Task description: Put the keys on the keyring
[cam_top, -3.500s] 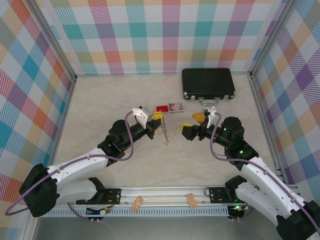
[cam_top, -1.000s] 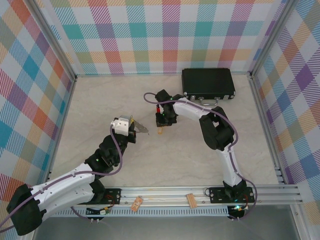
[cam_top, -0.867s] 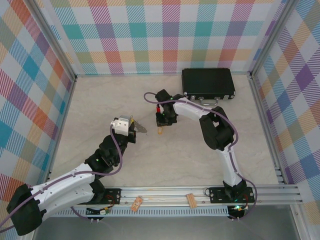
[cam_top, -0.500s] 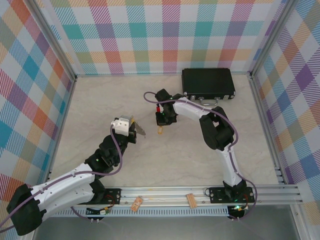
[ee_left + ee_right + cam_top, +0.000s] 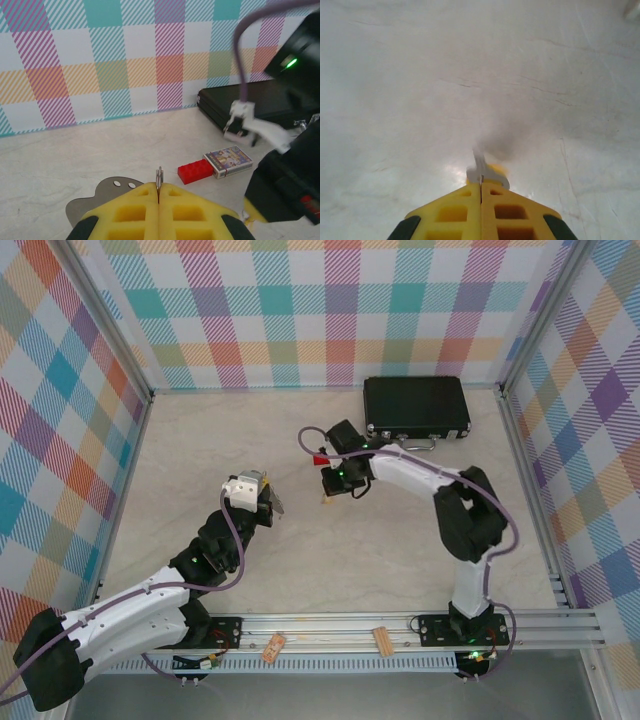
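The keyring (image 5: 159,176), a thin grey metal loop, is seen edge-on, sticking up from the yellow pads of my left gripper (image 5: 159,188), which is shut on it. From above, the left gripper (image 5: 263,502) sits left of centre with the keyring (image 5: 278,504) as a small grey sliver at its tip. The key (image 5: 484,172), yellow-headed with a short silver blade, pokes out of my right gripper (image 5: 481,186), shut on it just above the table. In the top view the right gripper (image 5: 331,486) holds the key (image 5: 326,500) a short way right of the keyring.
A black case (image 5: 416,407) lies at the back right. A red brick (image 5: 199,170) and a small card box (image 5: 228,157) lie ahead of the left gripper. Two tan wooden blocks (image 5: 274,647) (image 5: 382,640) rest on the front rail.
The right gripper has closed on the key and its arm has swung its elbow out to the right. The left gripper has turned the keyring more edge-on.
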Controlling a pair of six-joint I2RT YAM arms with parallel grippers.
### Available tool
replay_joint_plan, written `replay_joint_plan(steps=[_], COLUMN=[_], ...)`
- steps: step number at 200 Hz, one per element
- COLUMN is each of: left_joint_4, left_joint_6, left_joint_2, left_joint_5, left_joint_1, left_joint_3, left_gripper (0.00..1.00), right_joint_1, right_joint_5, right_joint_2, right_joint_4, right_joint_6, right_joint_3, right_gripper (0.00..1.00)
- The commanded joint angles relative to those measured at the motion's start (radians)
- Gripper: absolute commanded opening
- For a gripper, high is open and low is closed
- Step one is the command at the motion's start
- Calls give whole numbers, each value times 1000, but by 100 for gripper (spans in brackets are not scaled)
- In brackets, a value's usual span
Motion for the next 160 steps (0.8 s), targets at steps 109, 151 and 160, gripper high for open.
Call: replay_joint_plan(steps=[109, 151, 160], left_joint_4=[59, 60, 61], left_joint_6=[-16, -19, -21], left_joint_2=[-32, -33, -33], left_joint_5=[-14, -8, -6], left_joint_1=[-8, -8, -7], left_joint_3=[-27, -27, -27], left_gripper=[0, 0, 0], right_joint_1=[-30, -36, -37], right_joint_5=[-341, -361, -361], right_joint_2=[-525, -595, -601], right_joint_4=[370, 403, 400], right_joint_6=[-219, -195, -194], right_joint_3=[-375, -409, -412], right_gripper=[0, 0, 0])
